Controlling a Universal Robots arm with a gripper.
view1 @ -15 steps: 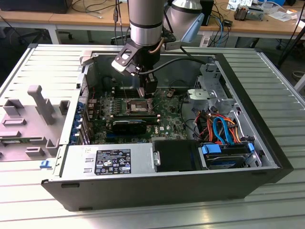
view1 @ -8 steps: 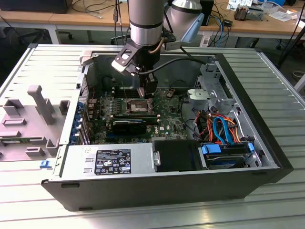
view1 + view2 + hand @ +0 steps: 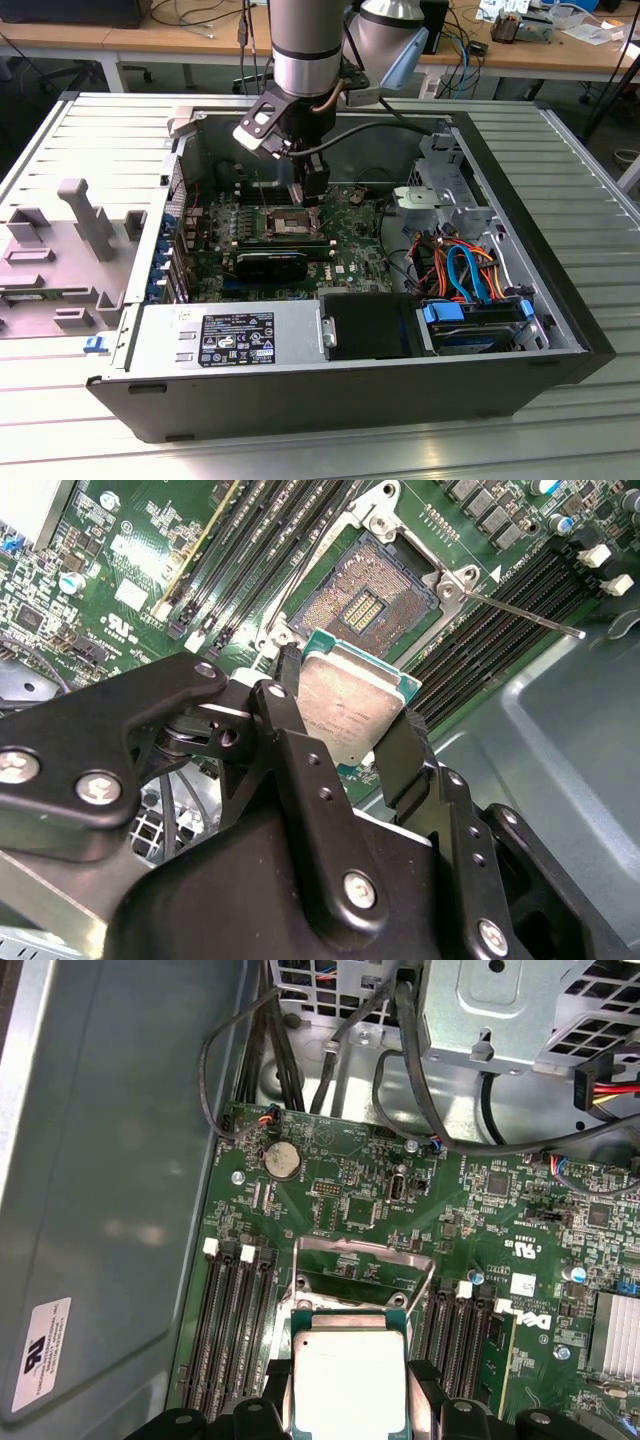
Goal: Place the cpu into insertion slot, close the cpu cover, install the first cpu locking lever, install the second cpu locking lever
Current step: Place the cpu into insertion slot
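The cpu was pinched by two opposite edges between the black fingers of the gripper, which were spread only to its width. It hung clear of the insertion slot, whose dark centre lay bare just ahead of the fingertips. The cpu cover stood beyond.
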